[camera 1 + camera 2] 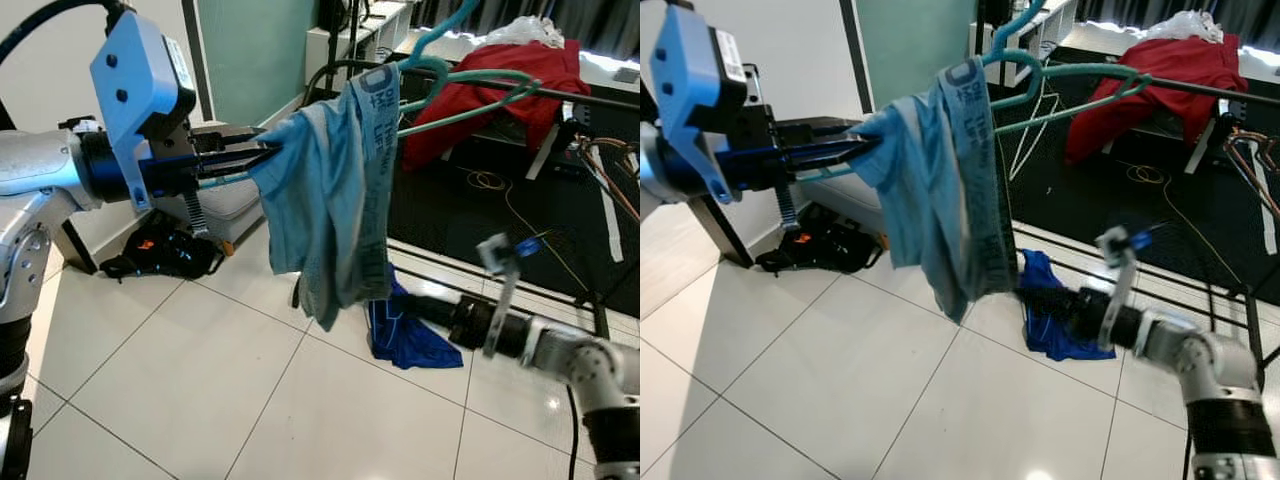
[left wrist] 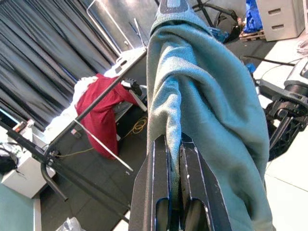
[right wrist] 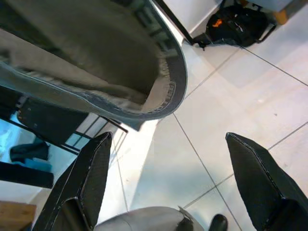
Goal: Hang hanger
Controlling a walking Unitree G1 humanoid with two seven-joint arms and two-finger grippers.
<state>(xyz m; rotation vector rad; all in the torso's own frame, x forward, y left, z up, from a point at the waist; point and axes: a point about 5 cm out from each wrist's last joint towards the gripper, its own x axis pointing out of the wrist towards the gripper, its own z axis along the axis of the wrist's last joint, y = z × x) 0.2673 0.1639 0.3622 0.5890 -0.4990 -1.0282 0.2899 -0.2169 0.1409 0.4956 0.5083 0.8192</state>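
— What do we have around us, biggest first?

— A white tiled floor (image 1: pixel 180 380) underfoot, then a dark mat with the black drying rack (image 1: pixel 600 100) on it; a red garment (image 1: pixel 500 90) is draped over something behind the rack. A blue cloth (image 1: pixel 405 335) lies crumpled on the tiles below, and a black bag (image 1: pixel 160 255) sits by the wall on our left.

— And the hanger?

— The teal hanger (image 1: pixel 470 95) is raised in front of us with a light blue garment (image 1: pixel 330 200) draped over it, its hook up near the rack's bar. Our left gripper (image 1: pixel 262 153) is clenched on the hanger's end through the cloth.

— The other claw?

— Our right gripper (image 3: pixel 166 178) hangs low beneath the garment's hem, fingers spread wide, holding nothing.
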